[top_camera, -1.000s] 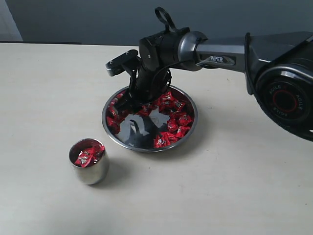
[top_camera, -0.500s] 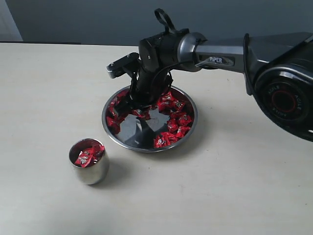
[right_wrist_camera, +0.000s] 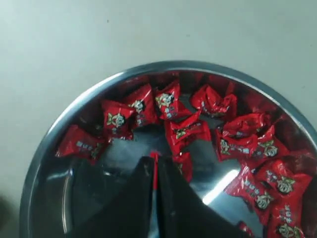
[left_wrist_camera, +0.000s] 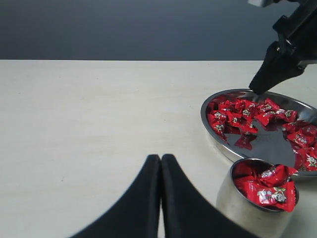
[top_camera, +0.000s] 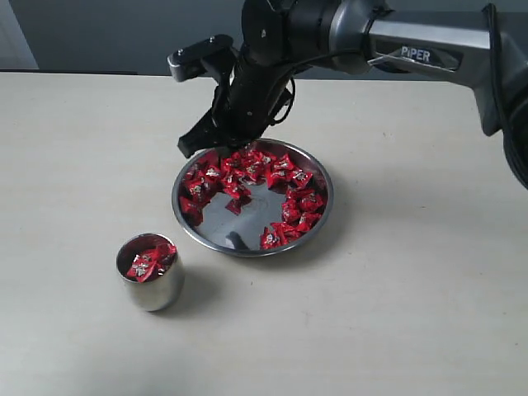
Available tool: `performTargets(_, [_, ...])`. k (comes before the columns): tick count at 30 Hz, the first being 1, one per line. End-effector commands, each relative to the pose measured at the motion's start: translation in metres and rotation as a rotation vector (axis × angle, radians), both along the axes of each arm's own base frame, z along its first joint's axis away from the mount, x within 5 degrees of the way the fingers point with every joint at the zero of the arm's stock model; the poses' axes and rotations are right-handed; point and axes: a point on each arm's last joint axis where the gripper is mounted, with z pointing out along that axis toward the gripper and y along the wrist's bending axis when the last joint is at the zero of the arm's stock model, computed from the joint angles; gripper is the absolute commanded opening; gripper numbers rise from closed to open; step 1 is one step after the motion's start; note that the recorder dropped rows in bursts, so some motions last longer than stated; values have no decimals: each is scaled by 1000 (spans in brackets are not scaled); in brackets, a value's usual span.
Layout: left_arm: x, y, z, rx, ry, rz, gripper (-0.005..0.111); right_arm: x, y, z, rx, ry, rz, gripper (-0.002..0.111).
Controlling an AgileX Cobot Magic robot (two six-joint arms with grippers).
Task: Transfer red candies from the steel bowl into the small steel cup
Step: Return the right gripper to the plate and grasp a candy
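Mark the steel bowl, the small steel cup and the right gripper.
steel bowl [top_camera: 210, 221]: exterior view, bare mirror bottom.
small steel cup [top_camera: 155, 290]: exterior view, outer wall below the rim.
right gripper [right_wrist_camera: 154, 162]: right wrist view, midway between the fingertips.

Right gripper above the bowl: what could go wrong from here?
1. The right gripper pinches only a thin edge of one candy; it may slip out on the way.
2. The cup is narrow and already holds candies near its rim; a released one could bounce out.
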Motion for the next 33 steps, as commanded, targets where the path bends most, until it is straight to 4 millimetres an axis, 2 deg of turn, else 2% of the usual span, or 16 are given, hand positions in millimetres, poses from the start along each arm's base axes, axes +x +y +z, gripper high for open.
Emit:
performTargets(1, [0,0,0,0,-12,7,0,0,-3,-28,-77,71,49,39])
performTargets(3, [0,0,0,0,-12,7,0,3,-2,-48,-101,91,49,49])
performTargets(5, [0,0,0,0,-12,7,0,6,0,-60,-101,87,44,49])
performTargets(10, [0,0,0,0,-12,7,0,9,2,-72,-92,74,38,47])
performTargets(12, [0,0,0,0,-12,7,0,9,2,-73,-95,76,39,40])
performTargets(17, [0,0,0,0,-12,7,0,10,3,-73,-87,66,31,5])
performTargets(18, [0,0,0,0,-12,7,0,10,3,-73,-86,64,30,0])
performTargets(20, [0,0,0,0,-12,7,0,10,3,-73,-84,64,24,-1])
performTargets(23, [0,0,0,0,-12,7,0,9,2,-68,-83,70,18,-1])
performTargets(27, [0,0,0,0,-12,7,0,3,0,-52,-91,104,23,-1])
performTargets(33, [0,0,0,0,-12,7,0,-16,2,-4,-59,114,52,-1])
